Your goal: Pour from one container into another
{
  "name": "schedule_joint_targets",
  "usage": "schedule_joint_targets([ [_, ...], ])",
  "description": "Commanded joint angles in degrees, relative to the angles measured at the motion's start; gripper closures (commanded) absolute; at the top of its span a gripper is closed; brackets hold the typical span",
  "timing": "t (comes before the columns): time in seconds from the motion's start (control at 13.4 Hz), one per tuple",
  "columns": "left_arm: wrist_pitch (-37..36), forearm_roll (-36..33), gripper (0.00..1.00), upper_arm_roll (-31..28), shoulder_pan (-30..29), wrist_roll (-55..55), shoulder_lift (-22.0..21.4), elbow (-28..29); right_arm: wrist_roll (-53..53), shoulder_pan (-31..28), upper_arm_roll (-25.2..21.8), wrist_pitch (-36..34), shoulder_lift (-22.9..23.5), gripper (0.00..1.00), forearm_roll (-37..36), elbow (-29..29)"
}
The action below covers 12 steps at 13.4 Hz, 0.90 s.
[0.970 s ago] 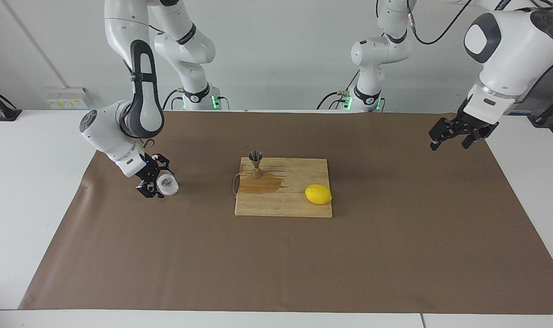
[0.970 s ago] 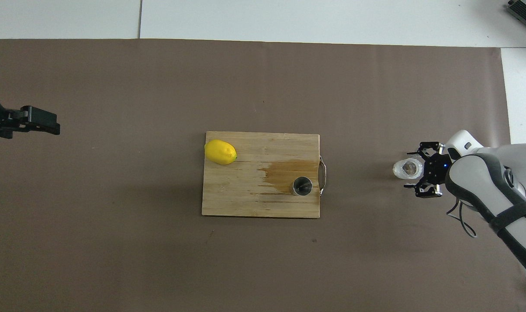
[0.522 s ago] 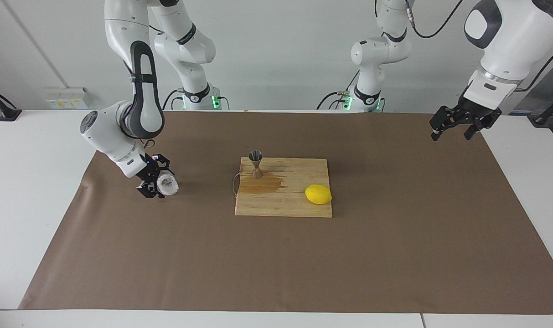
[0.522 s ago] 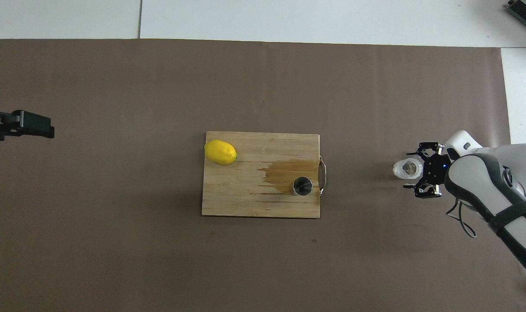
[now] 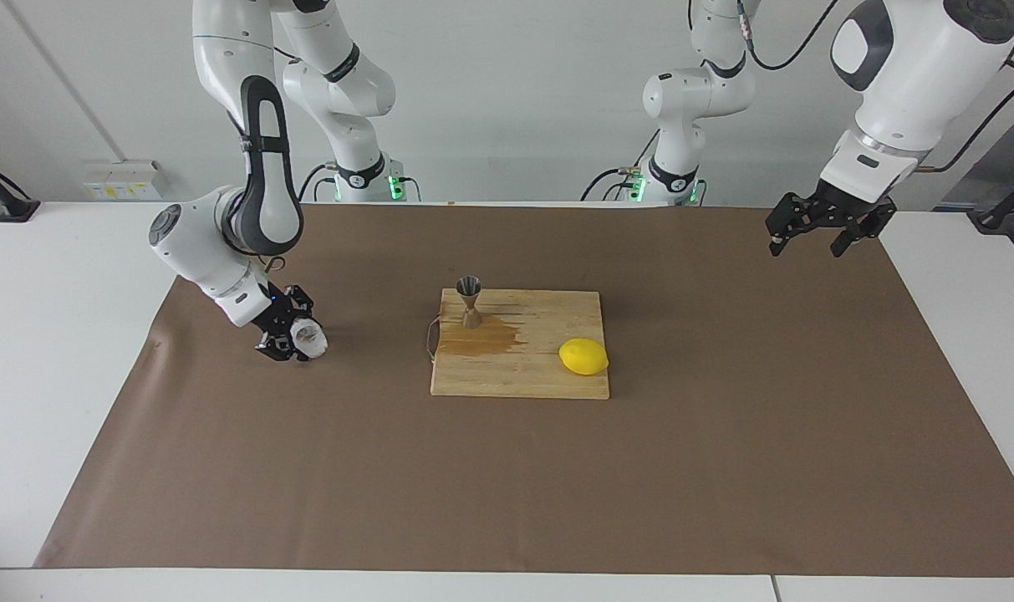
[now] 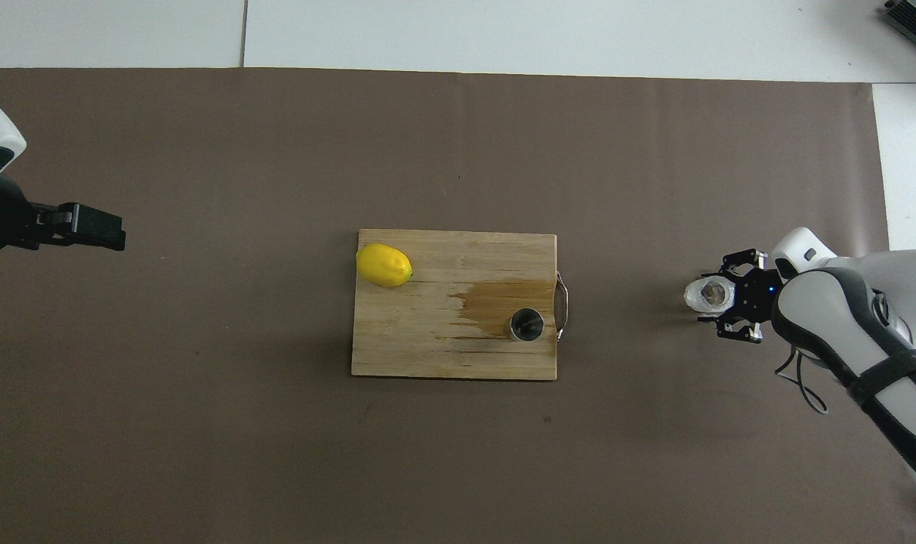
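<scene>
Ribbed clear glass cup (image 5: pixel 309 337) stands on the brown paper toward the right arm's end of the counter (image 5: pixel 72 276), well apart from the cutting board, with the right gripper (image 5: pixel 293 339) low around it and its fingers drawn in against the cup's sides; the cup looks not yet lifted. The pour itself appears not yet begun here: the cup has to be raised, carried to the board and tipped. The silvery hourglass jigger (image 5: pixel 470 301) waits upright on the wooden cutting board (image 5: pixel 548 376), at the corner nearest the robots and toward the right arm's end, beside the board's metal handle (image 6: pixel 563 306). A dark wet stain (image 5: pixel 483 339) spreads over the wood next to the jigger's foot. A yellow lemon (image 5: pixel 583 356) lies on the same board toward the left arm's end, clear of the jigger. Nothing stands between cup and jigger; the narrow mouth of the jigger seems the chief difficulty. The left gripper (image 5: pixel 820 230) hangs waiting high over the paper's edge at its own end, fingers spread, holding nothing.
</scene>
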<state>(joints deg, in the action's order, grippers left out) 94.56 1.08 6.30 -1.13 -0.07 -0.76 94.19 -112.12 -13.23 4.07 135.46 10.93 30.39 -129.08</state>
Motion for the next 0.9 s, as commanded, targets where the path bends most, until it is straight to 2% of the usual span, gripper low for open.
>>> schedule_joint_targets([
  [0.0, -0.9, -0.8, 0.00, -2.7, 2.5, 1.4, -1.7, 1.9, -2.2, -0.4, 0.4, 0.7, 0.1, 0.53, 2.0, -0.2],
  [0.3, -0.4, -0.6, 0.00, -2.3, 1.1, 4.9, -2.5, 3.5, -1.9, -0.4, 0.5, 0.4, 0.1, 0.70, 2.1, 0.2],
  [0.6, -2.3, 0.3, 0.00, -1.7, 0.7, 3.4, -2.6, 2.0, -1.3, 0.1, 0.9, -0.3, -0.7, 0.70, 2.1, 1.3],
  [0.82, -8.8, 0.6, 0.00, -0.1, 0.3, 1.8, 0.0, -5.0, -0.5, 0.1, 2.0, -1.2, -2.0, 0.70, 2.1, 1.8],
])
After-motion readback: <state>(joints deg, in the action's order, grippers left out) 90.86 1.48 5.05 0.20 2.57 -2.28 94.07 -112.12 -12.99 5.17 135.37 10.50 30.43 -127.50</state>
